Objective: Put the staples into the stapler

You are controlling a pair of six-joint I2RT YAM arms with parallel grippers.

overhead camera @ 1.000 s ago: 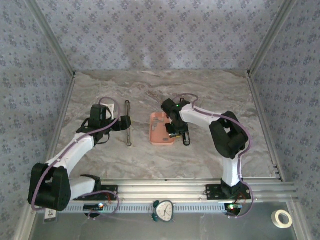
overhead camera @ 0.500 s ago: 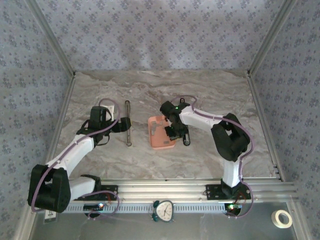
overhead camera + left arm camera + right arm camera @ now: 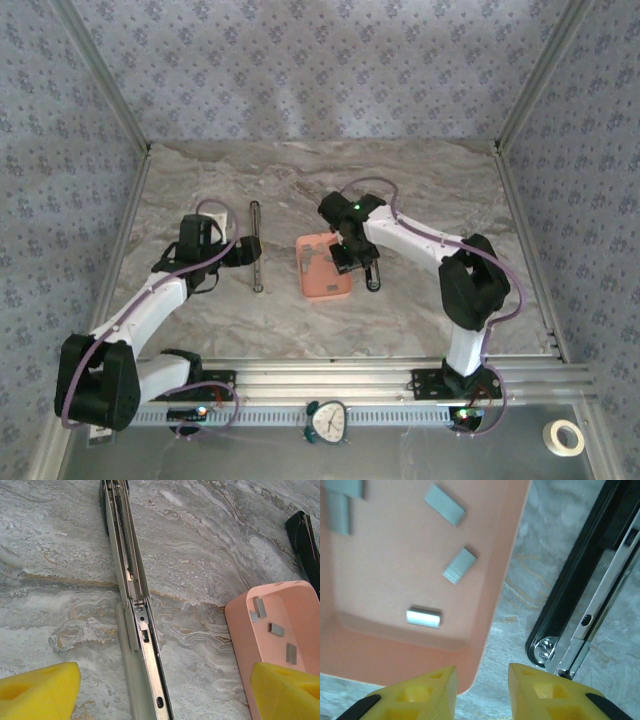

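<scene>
Right wrist view looks down past the right gripper [image 3: 482, 692], whose yellow fingertips [image 3: 415, 695] stand a narrow gap apart with nothing between them. Through that gap show the near corner of the salmon-pink tray [image 3: 380, 650] and a strip of bare table [image 3: 517, 605]. The staples [image 3: 459, 565] lie loose on the tray floor, up the view and to the left of the fingertips. One bright strip is nearest, just beyond the left fingertip by the tray's end wall. Two more lie farther in, and others sit at the top left edge of the view. None touches the gripper. Just right of the tray, apart from it, lies the black stapler [image 3: 570, 575] with its metal rail exposed

From the left wrist, the left gripper [image 3: 162, 692] is spread wide and empty, its yellow pads [image 3: 40, 690] at the two lower corners. The silver stapler [image 3: 127, 580] lies opened flat on the table, running lengthways between those pads and below them. From above, that gripper hangs at the silver stapler's left side, and the right one is over the tray's right edge
</scene>
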